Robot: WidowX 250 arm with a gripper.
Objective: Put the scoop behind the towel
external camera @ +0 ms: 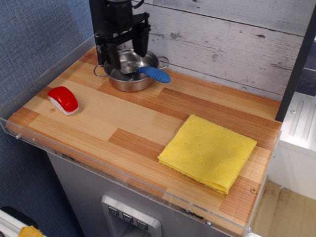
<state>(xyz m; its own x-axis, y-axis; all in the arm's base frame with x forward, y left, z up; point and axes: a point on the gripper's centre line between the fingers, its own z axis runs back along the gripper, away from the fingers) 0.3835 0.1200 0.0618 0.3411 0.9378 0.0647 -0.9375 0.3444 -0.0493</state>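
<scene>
- A wooden plank surface (pixel 148 123) stands before a whitewashed board wall (pixel 222 39), with blue textured fabric at the left and a clear plastic lip along the front edge
- The towel (pixel 207 152), yellow and folded square, lies flat at the right front of the surface, well apart from everything else
- The black arm comes down at the back left; its pincer (pixel 126 44) hangs over the pot with its fingers apart, clamped on nothing
- The pot (pixel 129 74), round steel with two handles, sits at the back left near the wall
- The scoop (pixel 153 74) rests in the pot, silver bowl inside, ribbed blue handle lying over the right rim
- A small red-and-white object (pixel 63 99) lies near the left edge, apart from the pot
</scene>
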